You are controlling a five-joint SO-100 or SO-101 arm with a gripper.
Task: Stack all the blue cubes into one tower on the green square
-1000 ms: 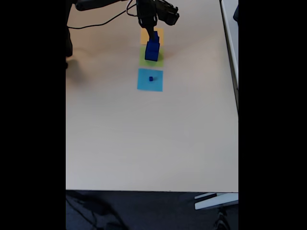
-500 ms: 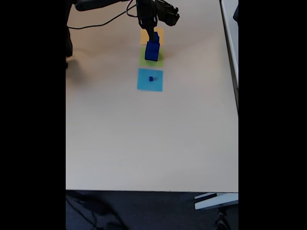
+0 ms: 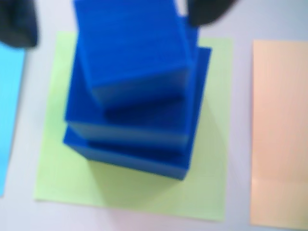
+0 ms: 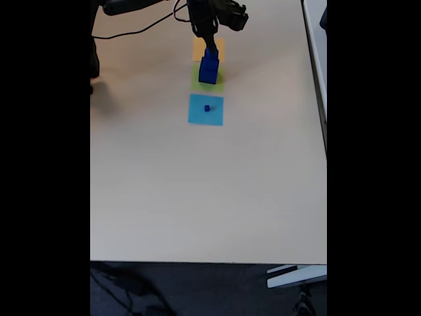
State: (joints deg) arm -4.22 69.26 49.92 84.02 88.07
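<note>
Wrist view looks straight down on a tower of blue cubes point(image 3: 132, 91) standing on the green square point(image 3: 207, 173). Three tiers can be told apart, each smaller than the one beneath it, the top one turned slightly against the others. Two dark blurred shapes sit at the upper corners, either side of the top cube; they are probably the fingers point(image 3: 209, 10) of the pincer point(image 3: 113, 21), but whether they press the cube or stand clear of it I cannot tell.

Fixed view shows the same tower point(image 4: 209, 67) on the green patch point(image 4: 218, 84), with the arm's pincer point(image 4: 209, 47) at its top. One more small blue cube point(image 4: 206, 108) lies alone on the light-blue square point(image 4: 205, 117), well apart from the tower. An orange-yellow square point(image 4: 200, 47) lies just beyond the green one on the pale desk point(image 4: 197, 197).

Judging by their faintly ribbed faces, the cubes are likely light, rigid plastic or printed pieces, neither fragile nor soft. Being light, they should slide or topple at a slight sideways nudge, and the twisted top tier adds to that risk. The lone cube is tiny, so it wants a hold across two opposite flat side faces, centred and low, with a narrow opening; a corner hold would probably let it spin out.
</note>
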